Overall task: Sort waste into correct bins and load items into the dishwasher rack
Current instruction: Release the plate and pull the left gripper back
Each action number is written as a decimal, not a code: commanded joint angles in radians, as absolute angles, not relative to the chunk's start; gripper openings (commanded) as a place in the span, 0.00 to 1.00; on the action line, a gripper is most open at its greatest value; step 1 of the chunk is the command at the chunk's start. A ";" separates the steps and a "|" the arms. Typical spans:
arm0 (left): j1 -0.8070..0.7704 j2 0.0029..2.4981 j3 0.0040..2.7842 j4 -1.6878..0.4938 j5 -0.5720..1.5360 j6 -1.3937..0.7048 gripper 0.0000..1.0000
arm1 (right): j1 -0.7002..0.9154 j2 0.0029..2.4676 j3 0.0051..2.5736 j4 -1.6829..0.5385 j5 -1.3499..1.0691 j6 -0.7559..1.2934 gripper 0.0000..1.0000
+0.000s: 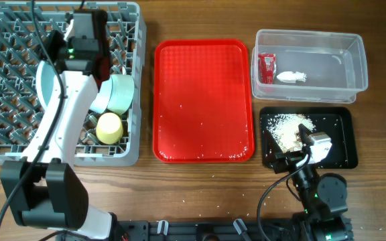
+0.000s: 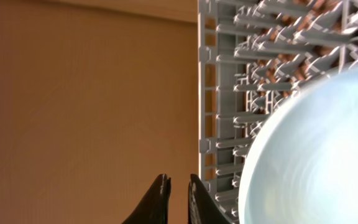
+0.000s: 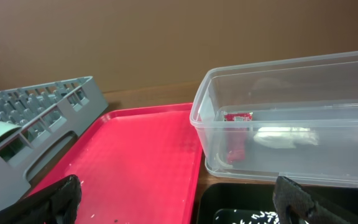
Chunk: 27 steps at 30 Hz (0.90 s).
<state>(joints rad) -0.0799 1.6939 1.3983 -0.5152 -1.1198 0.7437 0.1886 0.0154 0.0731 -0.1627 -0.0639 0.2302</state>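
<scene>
The grey dishwasher rack (image 1: 5, 80) stands at the left and also shows in the left wrist view (image 2: 229, 93). In it are a pale round plate (image 1: 48, 87) on edge, a mint-green bowl (image 1: 122, 94), a light-blue bowl (image 1: 100, 102) partly under my arm, and a yellow cup (image 1: 109, 127). My left gripper (image 1: 89, 20) is over the rack's far side, and in its wrist view (image 2: 179, 193) it is shut and empty beside the plate (image 2: 316, 149). My right gripper (image 3: 179, 205) is open and empty above the black tray (image 1: 337, 137), which holds food scraps (image 1: 287, 127). I cannot see the fork or the spoon.
The clear tub (image 1: 340, 63) at the back right holds the red sachet (image 1: 267, 67) and the white napkin (image 1: 291, 77); both show through its wall in the right wrist view (image 3: 238, 116). The flat red tray (image 1: 203, 100), with a few crumbs, lies between the rack and the bins.
</scene>
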 commanded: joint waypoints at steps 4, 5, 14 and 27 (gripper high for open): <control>-0.160 1.683 1.404 -0.503 -1.132 0.731 0.27 | 0.184 0.007 0.072 -0.158 -0.077 0.239 1.00; -0.187 1.639 1.404 -0.477 -1.138 0.619 0.37 | 0.184 0.007 0.072 -0.158 -0.077 0.239 1.00; -0.290 1.023 1.404 -0.922 -0.278 -0.070 1.00 | 0.184 0.007 0.072 -0.158 -0.077 0.239 1.00; -0.244 0.699 1.139 -0.729 0.091 0.023 1.00 | 0.184 0.007 0.072 -0.158 -0.077 0.239 1.00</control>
